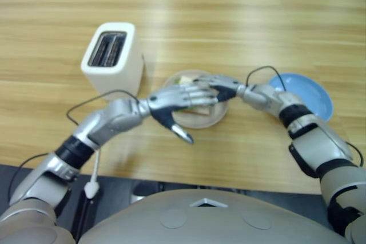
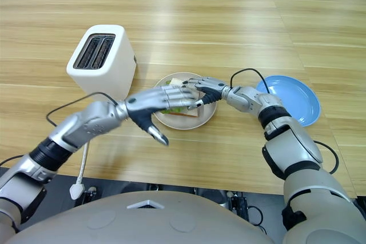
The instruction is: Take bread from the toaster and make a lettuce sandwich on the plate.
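A white toaster (image 1: 112, 55) stands at the left of the wooden table, and its two slots look empty. To its right a beige plate (image 1: 213, 119) carries a sandwich (image 2: 186, 113) of bread with green lettuce (image 2: 167, 110) at its edge. My left hand (image 1: 174, 100) lies open and flat over the sandwich, thumb pointing down past the plate's front rim. From the right, my right hand (image 1: 223, 87) rests on the far side of the sandwich, meeting the left fingertips. Both hands hide most of the top slice.
An empty blue plate (image 1: 311, 100) sits just right of the beige one, behind my right wrist. The toaster's white cable and plug (image 2: 76, 190) hang over the table's front edge at the left. Bare wood stretches across the far half of the table (image 1: 229, 15).
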`<state>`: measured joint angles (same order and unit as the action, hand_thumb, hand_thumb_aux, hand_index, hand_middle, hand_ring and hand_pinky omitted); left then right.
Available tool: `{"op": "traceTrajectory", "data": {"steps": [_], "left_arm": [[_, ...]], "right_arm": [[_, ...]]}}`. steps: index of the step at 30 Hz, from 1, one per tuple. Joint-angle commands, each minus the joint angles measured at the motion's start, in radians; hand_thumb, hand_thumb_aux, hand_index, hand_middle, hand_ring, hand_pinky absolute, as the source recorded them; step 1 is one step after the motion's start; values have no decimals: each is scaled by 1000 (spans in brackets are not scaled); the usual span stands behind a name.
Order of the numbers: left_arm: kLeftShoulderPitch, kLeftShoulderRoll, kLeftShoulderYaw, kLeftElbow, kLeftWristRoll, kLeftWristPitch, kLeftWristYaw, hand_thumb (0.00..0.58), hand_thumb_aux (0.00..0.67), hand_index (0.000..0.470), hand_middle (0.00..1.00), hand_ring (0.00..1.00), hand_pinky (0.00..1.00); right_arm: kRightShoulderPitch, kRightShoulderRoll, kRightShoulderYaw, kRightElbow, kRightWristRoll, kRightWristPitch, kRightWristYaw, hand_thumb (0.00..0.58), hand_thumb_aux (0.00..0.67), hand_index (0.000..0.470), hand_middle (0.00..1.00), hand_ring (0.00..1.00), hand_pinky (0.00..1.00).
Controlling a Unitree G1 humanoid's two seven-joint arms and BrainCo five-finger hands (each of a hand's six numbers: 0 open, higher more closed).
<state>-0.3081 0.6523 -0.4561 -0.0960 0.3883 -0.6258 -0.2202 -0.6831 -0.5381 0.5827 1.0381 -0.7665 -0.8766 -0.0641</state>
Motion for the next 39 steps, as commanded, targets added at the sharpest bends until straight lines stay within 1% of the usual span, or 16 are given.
{"op": "traceTrajectory", "data": {"steps": [1, 6, 10, 16, 20, 22, 24, 26, 28, 31, 33, 34, 35, 37, 38, 39], "left_arm": [[32, 3, 143, -9, -144, 2, -2, 0, 0, 0, 0, 0, 0], [44, -32, 290, 29, -228, 31, 20, 0, 0, 0, 0, 0, 0], [19, -78, 414, 122, -268, 82, 76, 0, 0, 0, 0, 0, 0], [5, -123, 502, 156, -298, 111, 99, 0, 0, 0, 0, 0, 0], [29, -163, 581, 107, -365, 111, 128, 0, 0, 0, 0, 0, 0], [40, -198, 624, 74, -405, 103, 156, 0, 0, 0, 0, 0, 0], [51, -250, 656, 51, -421, 101, 199, 0, 0, 0, 0, 0, 0], [93, -291, 631, 50, -396, 120, 199, 0, 0, 0, 0, 0, 0], [162, -301, 571, 95, -344, 85, 155, 0, 0, 0, 0, 0, 0], [237, -262, 519, 180, -246, 22, 116, 0, 0, 0, 0, 0, 0], [285, -223, 489, 219, -248, -50, 58, 0, 0, 0, 0, 0, 0], [312, -202, 474, 231, -253, -87, 28, 352, 250, 171, 0, 0, 0], [338, -182, 462, 243, -242, -131, 11, 580, 670, 460, 314, 314, 314], [376, -147, 438, 257, -226, -202, -19, 580, 670, 460, 314, 314, 314], [395, -131, 425, 261, -227, -233, -38, 580, 670, 460, 1000, 1000, 1000], [408, -120, 416, 268, -229, -255, -53, 580, 670, 460, 1000, 1000, 1000]], "right_arm": [[50, -49, -44, -46, 27, -32, -60, 0, 0, 0, 0, 0, 0], [113, -102, -110, -144, 42, -60, -172, 0, 0, 0, 0, 0, 0], [186, -155, -227, -281, 94, -98, -273, 0, 0, 0, 0, 0, 0], [262, -158, -407, -375, 271, -181, -332, 0, 0, 0, 0, 0, 0], [324, -141, -505, -420, 567, -242, -267, 0, 0, 0, 0, 0, 0], [365, -118, -528, -461, 708, -251, -226, 0, 0, 0, 0, 0, 0], [403, -71, -543, -501, 796, -244, -189, 0, 0, 0, 0, 0, 0], [439, -24, -536, -511, 763, -220, -152, 0, 0, 0, 0, 0, 0], [490, -4, -499, -517, 673, -217, -97, 0, 0, 0, 0, 0, 0], [569, -21, -463, -537, 637, -222, 4, 0, 0, 0, 0, 0, 0], [618, -58, -441, -561, 649, -236, 76, 0, 0, 0, 0, 0, 0], [639, -80, -433, -577, 662, -242, 111, 304, 208, 143, 0, 0, 0], [657, -100, -431, -590, 674, -245, 140, 564, 560, 384, 0, 0, 0], [681, -133, -423, -608, 692, -244, 192, 564, 560, 384, 0, 0, 0], [692, -150, -417, -616, 695, -244, 217, 580, 670, 460, 0, 0, 0], [701, -165, -411, -625, 702, -241, 244, 580, 670, 460, 0, 0, 0]]}}
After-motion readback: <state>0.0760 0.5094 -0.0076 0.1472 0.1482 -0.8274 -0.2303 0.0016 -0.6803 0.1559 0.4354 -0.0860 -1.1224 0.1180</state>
